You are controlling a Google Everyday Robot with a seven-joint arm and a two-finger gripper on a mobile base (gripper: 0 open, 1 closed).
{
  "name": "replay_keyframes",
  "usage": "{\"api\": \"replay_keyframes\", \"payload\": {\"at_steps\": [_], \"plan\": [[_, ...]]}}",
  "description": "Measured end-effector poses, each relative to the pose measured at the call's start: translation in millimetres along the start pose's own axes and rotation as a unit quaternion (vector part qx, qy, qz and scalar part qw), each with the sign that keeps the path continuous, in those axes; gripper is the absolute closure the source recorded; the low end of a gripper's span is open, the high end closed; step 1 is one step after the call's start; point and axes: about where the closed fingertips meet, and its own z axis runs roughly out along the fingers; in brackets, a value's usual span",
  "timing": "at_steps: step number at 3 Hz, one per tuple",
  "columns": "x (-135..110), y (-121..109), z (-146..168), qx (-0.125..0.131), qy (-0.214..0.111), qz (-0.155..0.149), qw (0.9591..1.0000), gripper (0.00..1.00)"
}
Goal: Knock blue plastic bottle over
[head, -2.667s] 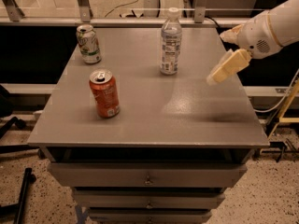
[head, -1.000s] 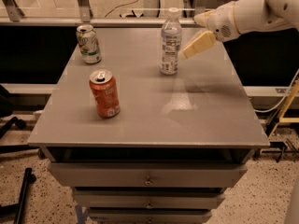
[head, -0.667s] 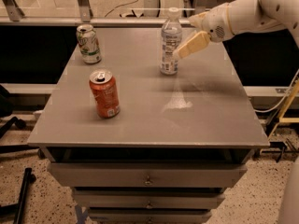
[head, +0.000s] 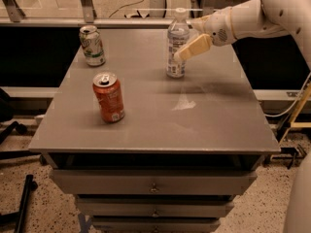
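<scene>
- Camera view: the grasping step looks in hand. The cream claw (head: 182, 54) is open around the upright clear bluish plastic bottle (head: 176, 37) at its label, far back on the grey tabletop (head: 160, 115).
- The claw is wide open, just starting to close.
- Next: probably the claw closing on the bottle.
- The white arm (head: 243, 17) slopes downward toward the bottle.

Table (head: 218, 125): 1, w/ 3 drawer fronts (head: 153, 181) stacked below. On it, 3 containers total. Bottles: 1, the blue plastic bottle (head: 176, 37). Cans: 2, i.e. 1 orange soda can (head: 109, 98) + 1 green-and-white can (head: 92, 45). Robot arm (head: 248, 18): 1, w/ 1 hand (head: 188, 50) just right of the bottle's upper half.
</scene>
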Motion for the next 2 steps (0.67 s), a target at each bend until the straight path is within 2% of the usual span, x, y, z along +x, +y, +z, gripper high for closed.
{"api": "replay_keyframes", "payload": {"at_steps": [1,2], "plan": [[-1.1,-0.2,4.9,-0.005,-0.01,0.006,0.9999,0.14],[-4.9,-0.6,9.7,-0.009,-0.022,0.005,0.9997,0.38]]}}
